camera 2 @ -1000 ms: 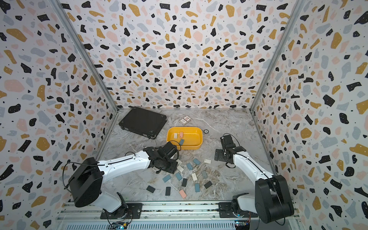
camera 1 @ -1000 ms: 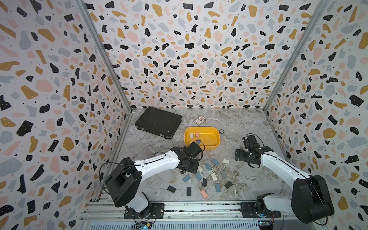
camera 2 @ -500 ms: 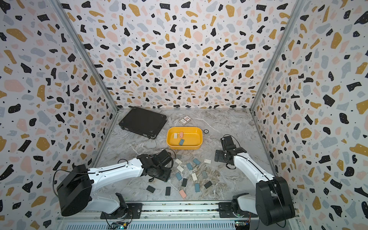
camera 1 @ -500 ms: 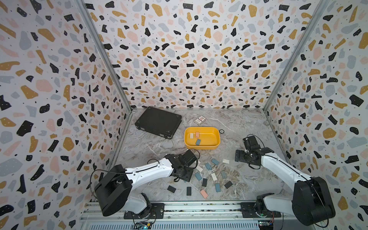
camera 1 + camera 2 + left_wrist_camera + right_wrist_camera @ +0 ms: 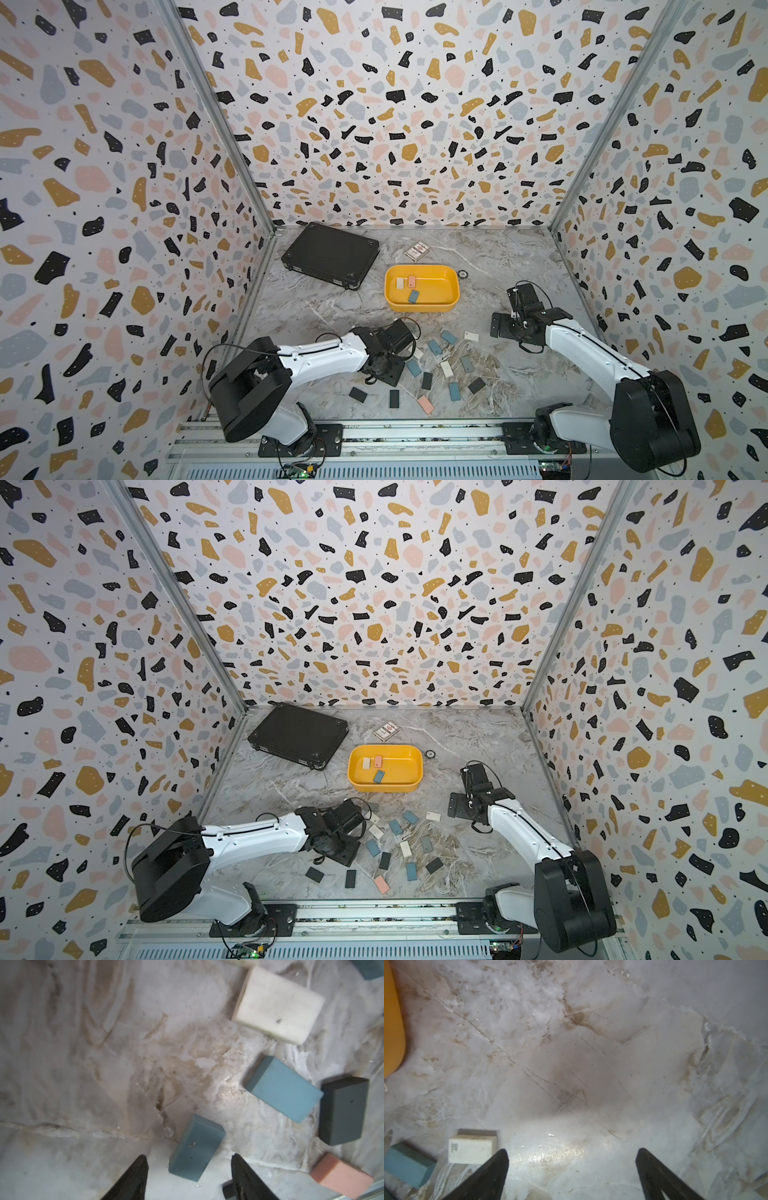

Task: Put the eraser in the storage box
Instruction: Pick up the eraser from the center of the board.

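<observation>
Although three pieces are already contained in the shallow yellow plastic storage box (image 5: 422, 308) (a small white eraser (image 5: 400, 283) and a pink eraser (image 5: 411, 281) side by side near its far left corner, a teal eraser (image 5: 413, 296) nearer the front wall), many more are seen scattered on the grey marble-patterned table (image 5: 498, 266) between the arms. The flat black case (image 5: 330, 253) is shut, contents hidden. The left gripper (image 5: 189, 1156) is seen open, a blue rectangular eraser (image 5: 196, 1148) lying between its parted fingers, touched by neither. The right gripper (image 5: 573, 1149) is spread wide over bare table, nothing held; a white eraser marked 4B (image 5: 472, 1151) is seen just beside one finger.
</observation>
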`<state>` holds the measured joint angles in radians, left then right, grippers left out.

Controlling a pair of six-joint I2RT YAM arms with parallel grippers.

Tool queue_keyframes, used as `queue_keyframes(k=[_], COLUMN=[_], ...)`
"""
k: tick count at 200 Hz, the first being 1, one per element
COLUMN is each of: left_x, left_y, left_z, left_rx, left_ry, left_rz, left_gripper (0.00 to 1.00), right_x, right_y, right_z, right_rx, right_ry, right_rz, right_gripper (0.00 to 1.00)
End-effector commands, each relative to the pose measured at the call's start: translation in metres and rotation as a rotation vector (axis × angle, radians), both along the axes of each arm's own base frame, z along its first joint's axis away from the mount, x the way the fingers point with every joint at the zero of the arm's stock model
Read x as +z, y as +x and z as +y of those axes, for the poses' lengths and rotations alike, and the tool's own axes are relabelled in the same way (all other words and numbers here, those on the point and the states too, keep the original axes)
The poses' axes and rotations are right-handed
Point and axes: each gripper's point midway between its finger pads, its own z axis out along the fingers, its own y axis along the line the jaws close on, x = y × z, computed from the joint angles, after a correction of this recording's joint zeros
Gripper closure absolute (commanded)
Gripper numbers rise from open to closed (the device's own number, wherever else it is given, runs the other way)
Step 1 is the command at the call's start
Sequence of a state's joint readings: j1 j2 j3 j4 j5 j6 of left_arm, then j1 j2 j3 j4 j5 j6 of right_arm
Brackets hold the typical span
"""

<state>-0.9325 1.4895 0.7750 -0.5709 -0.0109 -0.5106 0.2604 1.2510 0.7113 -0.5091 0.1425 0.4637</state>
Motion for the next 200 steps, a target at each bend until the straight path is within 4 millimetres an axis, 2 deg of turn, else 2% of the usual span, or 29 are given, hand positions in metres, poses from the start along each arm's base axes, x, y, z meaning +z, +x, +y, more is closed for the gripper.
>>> queue_keyframes(k=[1, 40, 85, 119, 161, 200], left_x=[-0.011, -0.018, -0.017, -0.013, 0.019, 0.066], left_y=[-0.003, -0.005, -0.006, -0.003, 0.018, 0.051], left_z=[0.000, 0.000, 0.000, 0.001, -0.005, -0.034], left_rx=[-0.016, -0.014, -0.014, -0.005, 0.005, -0.011], left_ry=[0.008, 0.016, 0.014, 0.026, 0.016, -0.062], left_rz=[0.013, 0.026, 0.032, 0.014, -0.085, -0.183], left_gripper=[0.37, 0.44, 0.70, 0.77, 0.78, 0.77], right_x=[0.005, 0.005, 0.006, 0.007, 0.009, 0.012], right_y=[-0.004, -0.004, -0.003, -0.002, -0.001, 0.001], right_z=[0.000, -0.001, -0.002, -0.001, -0.002, -0.002], right_rx=[-0.001, -0.003, -0.004, -0.002, -0.001, 0.002], right_ry=[-0.002, -0.005, -0.007, -0.008, -0.017, -0.020], right_rz=[-0.004, -0.003, -0.007, -0.006, -0.012, -0.014], right_gripper=[0.02, 0.02, 0.02, 0.02, 0.02, 0.02])
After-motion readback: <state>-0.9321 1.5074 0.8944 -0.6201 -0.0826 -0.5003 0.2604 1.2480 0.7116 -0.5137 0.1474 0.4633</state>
